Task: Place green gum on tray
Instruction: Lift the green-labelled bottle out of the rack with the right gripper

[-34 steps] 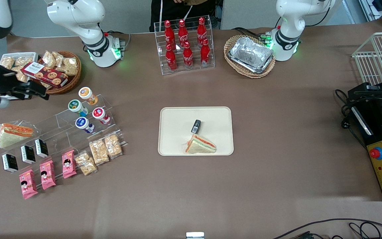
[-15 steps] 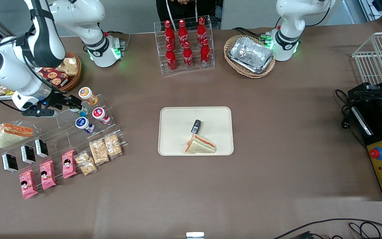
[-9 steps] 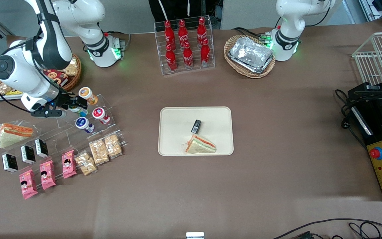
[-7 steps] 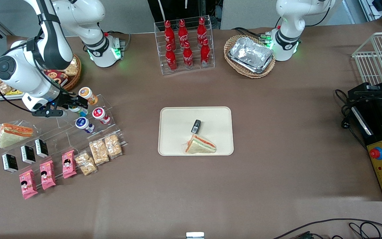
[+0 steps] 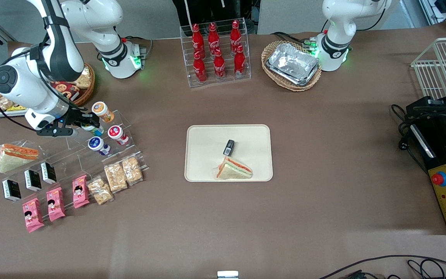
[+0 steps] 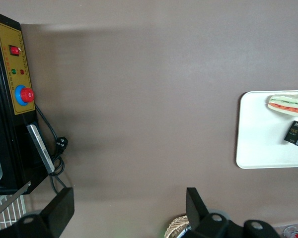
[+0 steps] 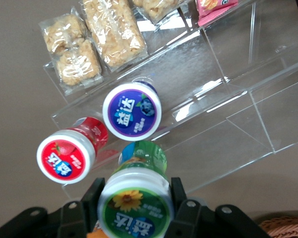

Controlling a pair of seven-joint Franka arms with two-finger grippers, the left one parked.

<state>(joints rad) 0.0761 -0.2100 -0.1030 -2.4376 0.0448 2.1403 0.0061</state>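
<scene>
Brown paper covers the table [image 5: 323, 128], with the tray [image 5: 207, 133] at its middle and a clear tiered rack [image 5: 120, 116] of snacks toward the working arm's end. On that rack the gripper [image 5: 87, 123] sits at the green gum [image 7: 135, 204], which in the wrist view fills the space between the 2 black fingers [image 7: 93, 196], each pressed to a side of the lid; I judge the grasp made but the bottle not yet lifted off its step. From the front, only the teal end of the bottle shows past the fingers. Just beside it stand 3 more bottles: orange-lidded [image 5: 100, 109], red-lidded [image 7: 67, 155] and blue-lidded [image 7: 132, 110]. What matters for the carry is that the tray lies well apart from the rack, toward the parked arm's end and slightly nearer the front camera, and already holds a sandwich [image 5: 234, 169] and a small black pack [image 5: 229, 147]. Its bare stretches look the safest landing.
</scene>
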